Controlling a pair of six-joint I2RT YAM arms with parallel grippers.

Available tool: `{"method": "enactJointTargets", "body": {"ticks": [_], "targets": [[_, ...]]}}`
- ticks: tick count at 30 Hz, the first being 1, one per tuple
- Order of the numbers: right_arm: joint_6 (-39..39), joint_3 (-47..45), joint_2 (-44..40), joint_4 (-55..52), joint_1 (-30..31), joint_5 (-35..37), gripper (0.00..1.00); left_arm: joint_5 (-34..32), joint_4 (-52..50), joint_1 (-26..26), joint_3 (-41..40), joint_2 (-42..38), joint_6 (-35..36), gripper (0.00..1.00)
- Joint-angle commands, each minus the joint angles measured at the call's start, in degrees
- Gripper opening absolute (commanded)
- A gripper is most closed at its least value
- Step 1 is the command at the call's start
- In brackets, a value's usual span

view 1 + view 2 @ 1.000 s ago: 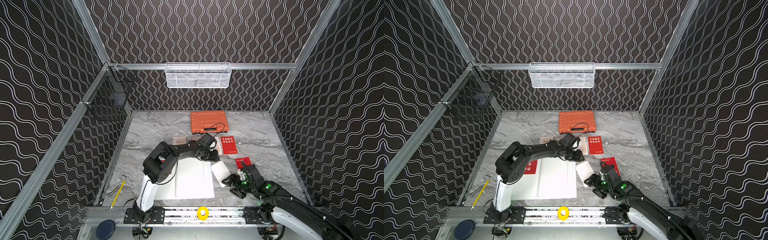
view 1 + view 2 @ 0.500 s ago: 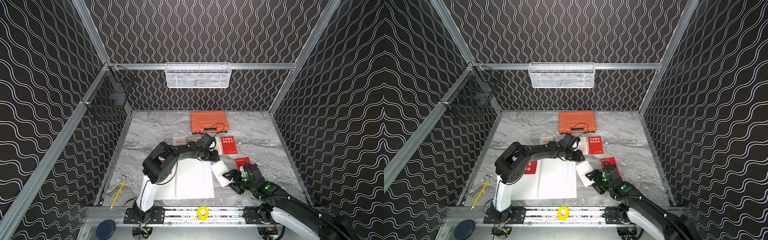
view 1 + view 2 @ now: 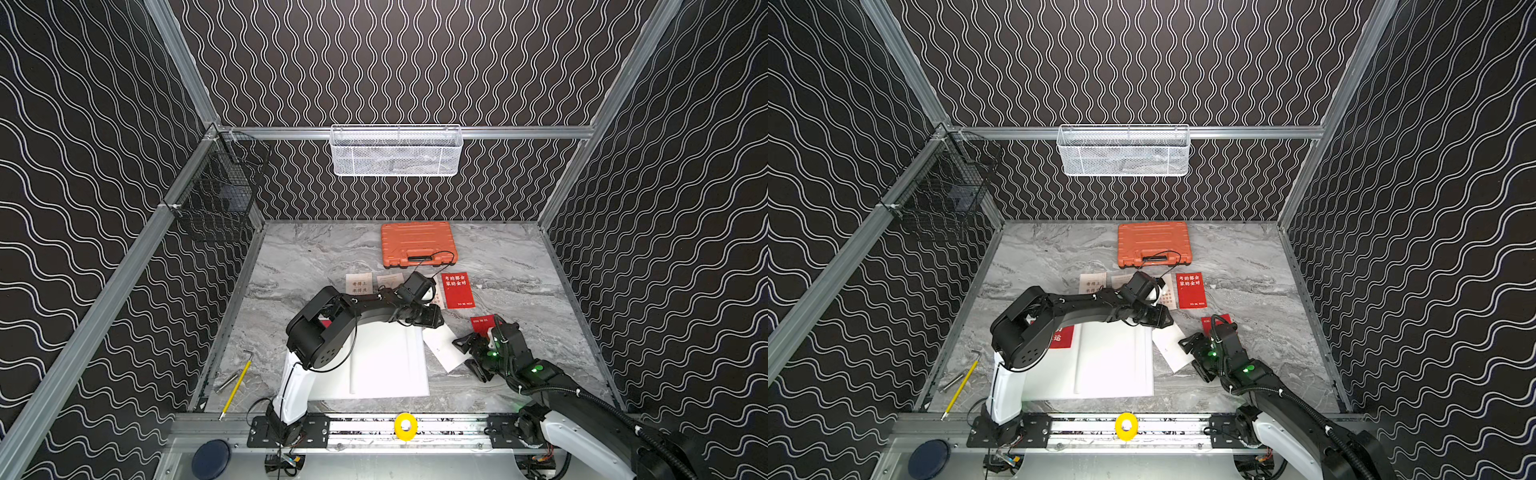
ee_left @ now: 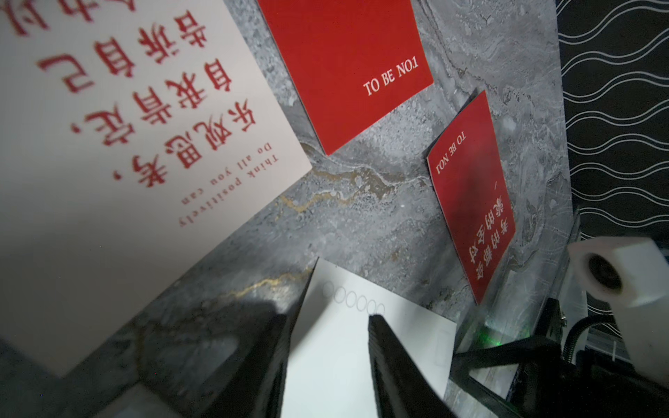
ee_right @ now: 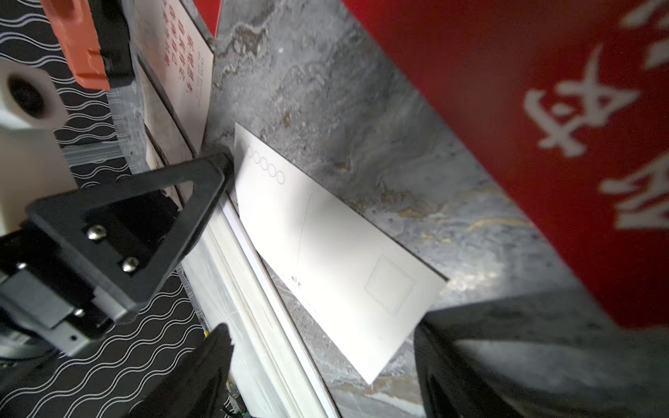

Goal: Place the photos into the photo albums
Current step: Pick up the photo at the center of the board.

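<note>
Photo card (image 3: 441, 350), address side up, just beside white album (image 3: 384, 365); left gripper (image 3: 434, 321) parted at card's far corner, right gripper (image 3: 470, 358) spread wide astride its near end.

Black walls (image 3: 395, 62) with white wavy lines, aluminium rails (image 3: 519, 132), grey marble floor (image 3: 311, 257), hanging white mesh basket (image 3: 397, 153).

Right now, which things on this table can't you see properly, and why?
Red card on the white book: mostly under the left arm in both top views.
Cream card: half behind that arm's camera, text too small.
Second red card: blurred, cut by the right wrist view's edge.
</note>
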Motion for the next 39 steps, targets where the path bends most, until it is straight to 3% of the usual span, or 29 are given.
{"method": "enactJointTargets", "body": {"ticks": [1, 4, 12, 29, 34, 39], "targets": [[-1.47, 0.49, 1.66, -0.55, -1.0, 0.42, 0.8, -1.69, -10.23, -0.39, -1.11, 0.69, -1.09, 0.43], [-3.29, 2.56, 3.35, -3.56, -0.99, -1.32, 0.81, -2.12, -10.56, -0.33, -0.89, 0.67, -0.84, 0.43], [-2.42, -0.34, 1.99, 0.85, -0.94, -1.2, 0.8, -1.02, -9.87, -0.58, -0.5, 1.06, -1.56, 0.43], [-2.79, 0.62, -8.8, 8.39, -0.93, -2.11, 0.8, 2.2, -7.34, -0.54, -1.29, 1.25, -3.68, 0.42], [-4.27, 1.63, -7.42, 7.36, -0.98, -2.19, 0.78, 2.59, -7.15, -0.42, -1.03, 0.87, -3.99, 0.42], [-7.52, 4.95, -1.76, 2.38, -0.93, -3.9, 0.69, 2.68, -7.3, -0.4, -0.61, 1.07, -3.98, 0.42]]}}
